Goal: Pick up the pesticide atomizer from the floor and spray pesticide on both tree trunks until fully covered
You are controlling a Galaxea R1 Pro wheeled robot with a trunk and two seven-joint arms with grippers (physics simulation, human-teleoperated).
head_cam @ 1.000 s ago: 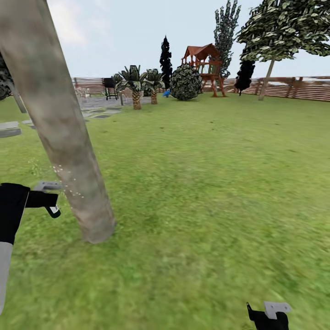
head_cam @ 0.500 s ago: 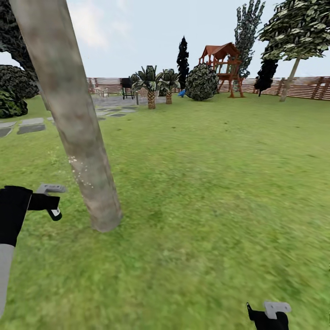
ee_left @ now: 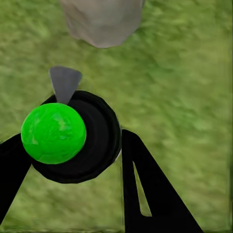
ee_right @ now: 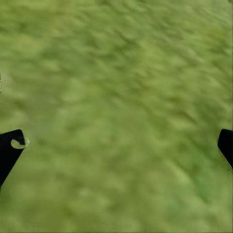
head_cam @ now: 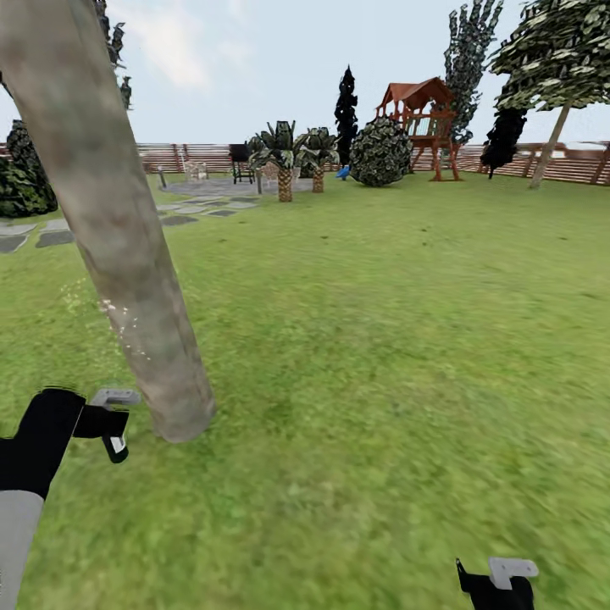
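- Beside the base of the tree trunk, low on its near side, our left gripper holds the atomizer, its fingers clamped on the dark round body.
- We judge the grey nozzle is aimed at the foot of the trunk so that the spray lands on bark rather than grass; in the left wrist view the trunk base sits straight ahead of the nozzle, near but apart from it.
- A bright green ball rides on the atomizer; we cannot tell what it stands for.
- Whitish specks of pesticide dot the lower trunk and drift over the grass just beside it, so we judge the spraying of this tree is under way, with the upper bark looking bare.
- Our right gripper hangs well apart from the trunk, over open grass, its fingers spread wide and empty, probably kept clear because this job needs one hand.
- Another pale-trunked tree stands by the fence, far beyond the trunk we are working on.
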